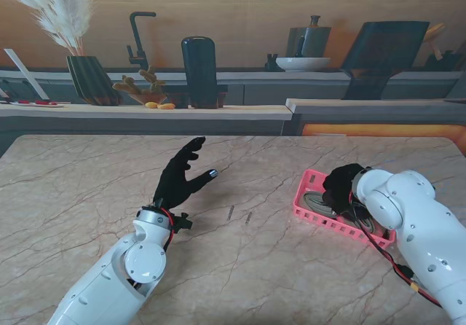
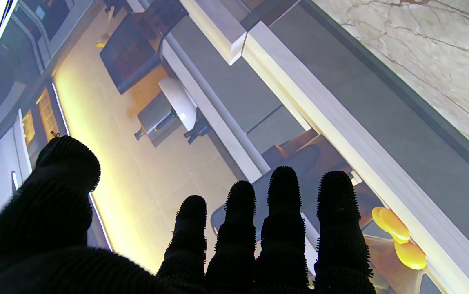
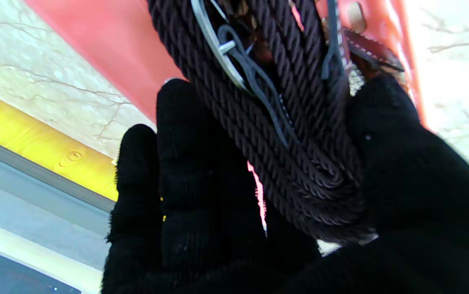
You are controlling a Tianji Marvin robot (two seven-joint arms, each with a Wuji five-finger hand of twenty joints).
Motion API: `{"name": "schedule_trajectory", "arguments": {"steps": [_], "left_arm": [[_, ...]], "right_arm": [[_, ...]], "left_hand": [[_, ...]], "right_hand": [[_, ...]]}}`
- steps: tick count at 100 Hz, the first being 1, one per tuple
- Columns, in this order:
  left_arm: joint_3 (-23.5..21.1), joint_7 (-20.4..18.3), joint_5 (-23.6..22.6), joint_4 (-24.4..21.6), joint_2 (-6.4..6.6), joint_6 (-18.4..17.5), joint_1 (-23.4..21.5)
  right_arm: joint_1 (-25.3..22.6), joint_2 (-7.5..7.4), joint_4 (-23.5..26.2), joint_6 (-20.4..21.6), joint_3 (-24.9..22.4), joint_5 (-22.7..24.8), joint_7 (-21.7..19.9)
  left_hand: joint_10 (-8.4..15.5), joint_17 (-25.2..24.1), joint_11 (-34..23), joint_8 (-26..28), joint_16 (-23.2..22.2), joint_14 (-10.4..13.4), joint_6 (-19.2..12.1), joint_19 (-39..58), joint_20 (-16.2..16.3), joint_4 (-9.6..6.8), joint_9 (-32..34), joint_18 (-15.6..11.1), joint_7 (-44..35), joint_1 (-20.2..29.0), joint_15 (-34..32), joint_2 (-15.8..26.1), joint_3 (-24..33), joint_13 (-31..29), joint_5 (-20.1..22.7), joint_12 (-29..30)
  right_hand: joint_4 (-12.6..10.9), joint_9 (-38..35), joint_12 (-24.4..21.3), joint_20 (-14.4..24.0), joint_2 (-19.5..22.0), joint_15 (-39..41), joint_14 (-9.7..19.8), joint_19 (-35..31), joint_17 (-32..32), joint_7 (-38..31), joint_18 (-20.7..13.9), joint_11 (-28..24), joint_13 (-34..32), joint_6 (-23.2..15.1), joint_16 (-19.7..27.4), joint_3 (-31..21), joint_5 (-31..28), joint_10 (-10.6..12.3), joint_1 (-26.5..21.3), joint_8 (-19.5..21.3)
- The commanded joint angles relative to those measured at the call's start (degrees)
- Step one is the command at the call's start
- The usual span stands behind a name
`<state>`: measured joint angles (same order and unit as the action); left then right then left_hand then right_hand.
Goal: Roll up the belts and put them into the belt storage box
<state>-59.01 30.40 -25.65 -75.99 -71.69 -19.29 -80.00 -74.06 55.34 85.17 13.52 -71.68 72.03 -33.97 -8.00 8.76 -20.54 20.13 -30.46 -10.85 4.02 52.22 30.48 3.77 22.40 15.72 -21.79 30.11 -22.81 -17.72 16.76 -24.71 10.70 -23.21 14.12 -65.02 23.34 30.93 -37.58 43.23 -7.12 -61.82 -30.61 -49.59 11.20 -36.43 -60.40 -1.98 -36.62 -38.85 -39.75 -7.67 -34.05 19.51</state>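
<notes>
A pink belt storage box point(image 1: 312, 216) sits on the marble table at the right, with rolled belts point(image 1: 320, 201) inside. My right hand point(image 1: 342, 186), in a black glove, reaches into the box. In the right wrist view that right hand point(image 3: 258, 196) is shut on a coiled dark braided belt point(image 3: 291, 134) with a metal buckle point(image 3: 218, 53), held against the pink box wall point(image 3: 107, 45). My left hand point(image 1: 182, 175) hovers over the table's middle, fingers spread, holding nothing. In the left wrist view its fingers point(image 2: 283, 228) point toward the back counter.
Two small dark marks point(image 1: 239, 214) lie on the table point(image 1: 87, 194) between my hands. Behind the table's far edge runs a counter point(image 1: 145, 110) with a vase, a dark canister point(image 1: 199, 70), a bowl point(image 1: 302, 63) and yellow items point(image 2: 397, 237).
</notes>
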Motion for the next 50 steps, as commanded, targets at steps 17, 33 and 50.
{"name": "schedule_trajectory", "arguments": {"steps": [17,33,50], "left_arm": [[0.0,-0.1,0.4,-0.2,-0.21,0.1,-0.3],[0.1,0.0,0.4,0.0,-0.23,0.0,-0.2],[0.1,-0.2,0.4,0.2,-0.21,-0.1,-0.1]], "right_arm": [[-0.1,-0.02,-2.9,0.0,2.3,1.6,2.3],[-0.5,-0.14,-4.4,1.2,2.9,4.3,7.0],[-1.1,-0.17,-4.2,1.0,2.8,5.2,7.0]], "left_hand": [[1.9,-0.7,1.3,0.6,0.0,2.2,-2.0,-0.8,1.0,-2.00,-0.2,-1.7,-0.5,0.8,0.6,2.2,-2.0,1.0,0.7,-0.2],[1.9,-0.7,1.3,0.6,0.0,2.2,-2.0,-0.8,1.1,-2.06,-0.2,-1.8,-0.5,1.1,0.6,2.4,-2.4,1.0,0.7,-0.2],[1.9,-0.7,1.2,0.7,-0.1,2.1,-1.9,-0.8,1.1,-2.11,-0.1,-1.7,-0.5,1.6,0.5,2.8,-2.9,0.9,0.7,-0.3]], "right_hand": [[-1.4,-1.0,-0.2,1.0,6.3,0.5,1.6,0.6,0.4,-6.6,0.0,-2.0,0.7,-9.0,-0.4,-11.8,-5.4,1.9,-11.0,1.0],[-1.2,-1.4,-0.3,1.1,5.9,1.0,2.0,0.2,-0.2,-7.1,-0.3,-2.4,0.1,-9.5,-0.5,-11.8,-5.6,2.2,-10.2,0.9],[-1.2,4.2,-0.1,1.0,2.1,-0.7,1.4,1.5,1.9,-2.8,-0.1,-2.6,4.1,-5.2,0.2,-14.3,-1.1,1.0,2.5,1.4]]}}
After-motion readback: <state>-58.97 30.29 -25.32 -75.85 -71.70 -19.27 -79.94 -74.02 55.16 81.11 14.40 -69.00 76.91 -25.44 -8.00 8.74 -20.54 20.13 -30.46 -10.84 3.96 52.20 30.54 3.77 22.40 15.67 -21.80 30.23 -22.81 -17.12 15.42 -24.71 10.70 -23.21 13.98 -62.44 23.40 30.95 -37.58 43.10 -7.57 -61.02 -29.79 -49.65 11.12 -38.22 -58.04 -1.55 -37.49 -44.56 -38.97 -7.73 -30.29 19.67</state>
